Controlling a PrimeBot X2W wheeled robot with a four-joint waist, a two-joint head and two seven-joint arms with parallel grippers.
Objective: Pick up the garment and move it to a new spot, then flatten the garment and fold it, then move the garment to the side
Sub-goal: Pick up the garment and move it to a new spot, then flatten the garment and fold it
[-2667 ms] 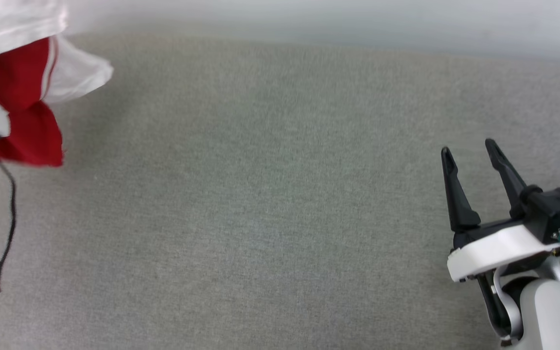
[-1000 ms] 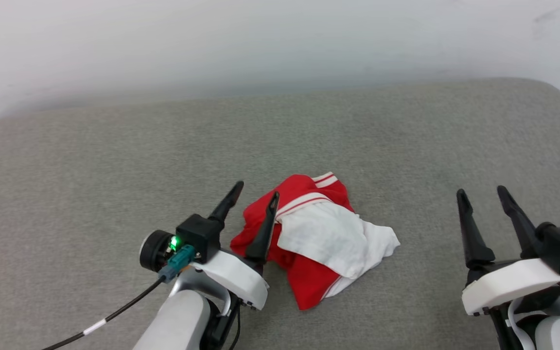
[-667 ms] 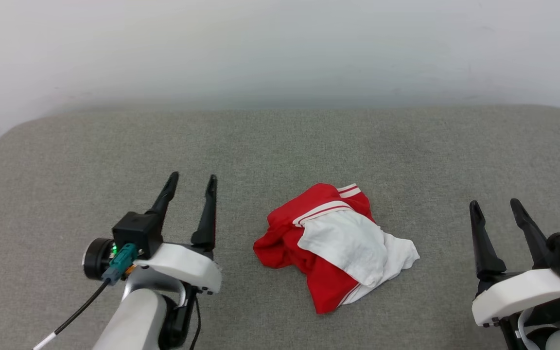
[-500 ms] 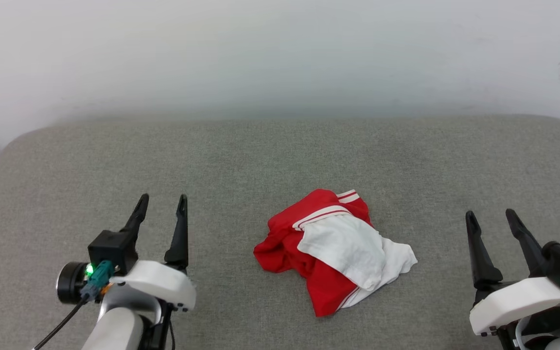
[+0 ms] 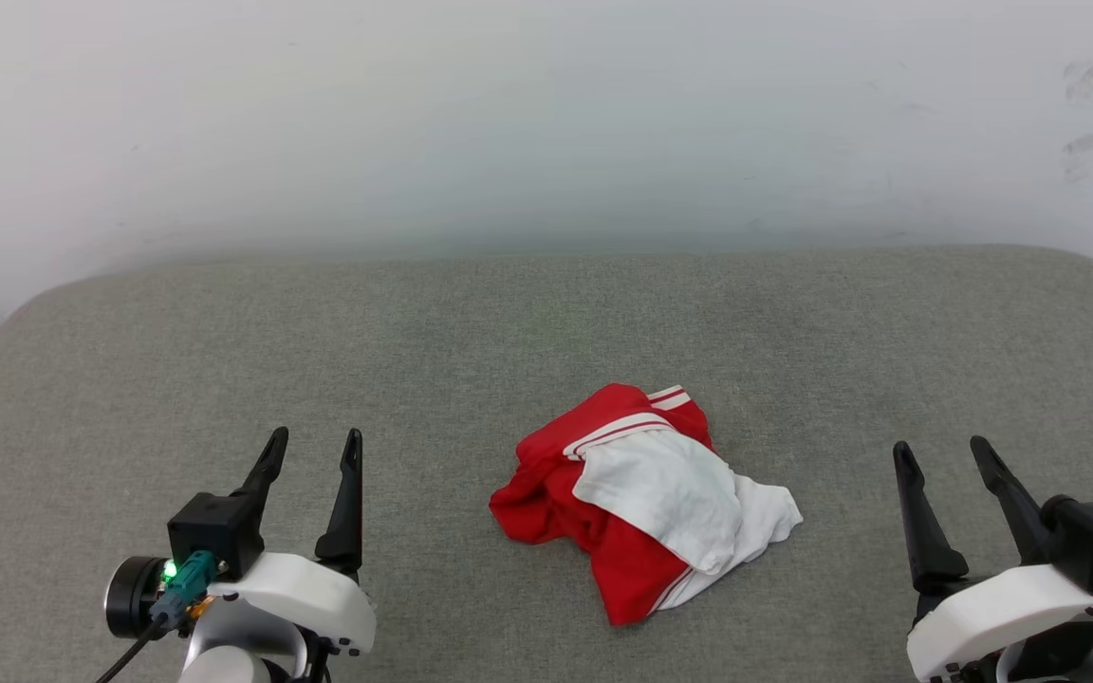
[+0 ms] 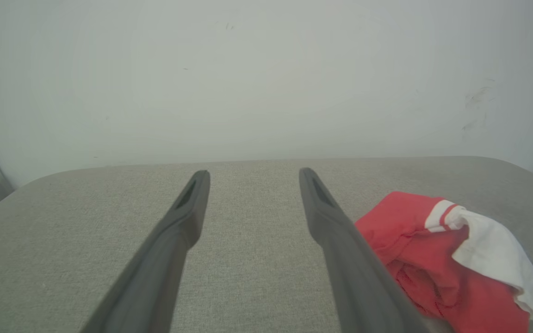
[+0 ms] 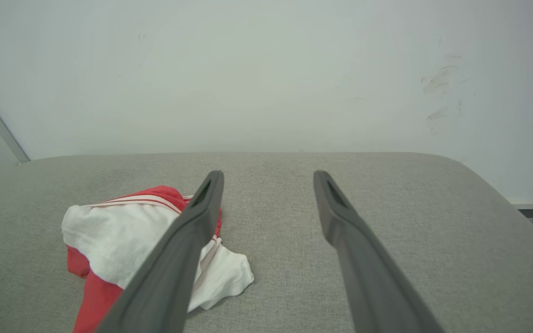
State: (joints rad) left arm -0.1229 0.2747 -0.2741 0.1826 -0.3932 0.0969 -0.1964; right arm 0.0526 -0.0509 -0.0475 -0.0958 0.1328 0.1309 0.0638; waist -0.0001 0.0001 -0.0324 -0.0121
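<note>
One crumpled garment (image 5: 646,503) lies between my two grippers, touching neither; left gripper (image 5: 316,436) and right gripper (image 5: 940,445) each stand wide open, empty.

Grey upholstered surface (image 5: 224,360) bears the crumpled garment (image 5: 641,498)

The head camera looked down on the cushion (image 5: 546,313); both wrist cameras faced the wall (image 6: 266,69), low, sharing the shirt (image 5: 641,493).

Left tool (image 5: 316,437) now apart from garment (image 5: 641,493)
</note>
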